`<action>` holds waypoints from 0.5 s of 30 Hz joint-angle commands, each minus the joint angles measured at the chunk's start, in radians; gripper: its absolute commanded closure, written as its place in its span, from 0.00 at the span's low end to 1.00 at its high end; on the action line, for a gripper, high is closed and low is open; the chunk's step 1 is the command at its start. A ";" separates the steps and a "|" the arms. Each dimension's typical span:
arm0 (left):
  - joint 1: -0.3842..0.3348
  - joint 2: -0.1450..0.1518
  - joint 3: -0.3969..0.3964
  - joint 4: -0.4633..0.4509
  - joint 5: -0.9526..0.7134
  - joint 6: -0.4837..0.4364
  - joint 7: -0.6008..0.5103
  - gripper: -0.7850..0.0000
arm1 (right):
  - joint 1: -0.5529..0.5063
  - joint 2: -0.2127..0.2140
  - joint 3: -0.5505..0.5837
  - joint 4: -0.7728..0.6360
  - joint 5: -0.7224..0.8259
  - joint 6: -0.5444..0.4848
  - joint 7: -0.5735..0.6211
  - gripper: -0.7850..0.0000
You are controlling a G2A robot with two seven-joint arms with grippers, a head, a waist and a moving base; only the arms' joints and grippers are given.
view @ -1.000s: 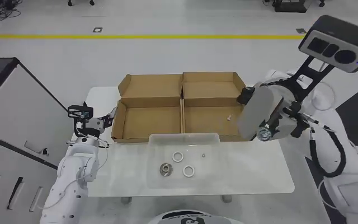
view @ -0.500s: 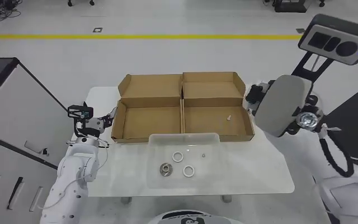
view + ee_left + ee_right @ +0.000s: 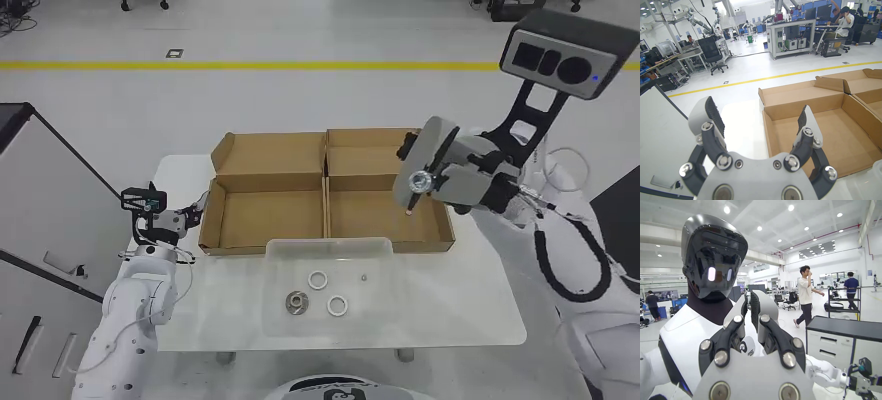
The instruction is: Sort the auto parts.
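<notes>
1. Top view: two open cardboard boxes sit side by side on the far half of the counter (image 3: 470, 300), their lids folded back toward 12 o'clock. The left cardboard box (image 3: 262, 218) shows a plain brown floor. The right cardboard box (image 3: 370, 215) holds a small pale fastener (image 3: 410, 211) close to its 3 o'clock wall.
2. A clear tray (image 3: 285, 247) lies at 6 o'clock from the boxes, its far rim against their near walls where the two meet. In it are a white ring (image 3: 318, 280) near the middle, a second white ring (image 3: 339, 305) toward 5 o'clock, a round metal fitting (image 3: 296, 300) toward 8 o'clock and a tiny screw (image 3: 364, 276) toward 2 o'clock.
3. Right wrist view: the right end effector (image 3: 750, 298) points up and away from the counter. Its fingers are closed on a thin threaded metal part (image 3: 748, 301). From above, that arm hangs over the right box's 2 o'clock corner.
4. Left wrist view: the left end effector (image 3: 758, 113) has its fingers spread wide. It is well above the counter's 9 o'clock edge, just beside the left box's outer wall.
5. Bare counter runs at 3 and 9 o'clock from the tray. A white panel (image 3: 60, 200) leans off the counter at 9 o'clock, and a yellow floor line (image 3: 250, 65) crosses at 12 o'clock.
</notes>
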 commanded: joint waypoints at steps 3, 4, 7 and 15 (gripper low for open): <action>0.000 0.000 0.000 0.000 0.000 0.000 0.000 0.00 | -0.017 -0.011 0.000 -0.014 0.040 -0.020 -0.023 1.00; 0.000 0.000 0.000 0.000 0.000 0.000 0.000 0.00 | -0.019 -0.014 -0.001 -0.014 0.054 -0.031 -0.023 1.00; 0.000 0.000 0.000 0.000 0.000 0.000 0.000 0.00 | -0.030 -0.023 -0.005 -0.018 0.108 -0.057 -0.026 1.00; 0.000 0.000 0.000 0.000 0.000 0.000 0.000 0.00 | -0.051 -0.043 0.003 -0.011 0.188 -0.084 0.000 1.00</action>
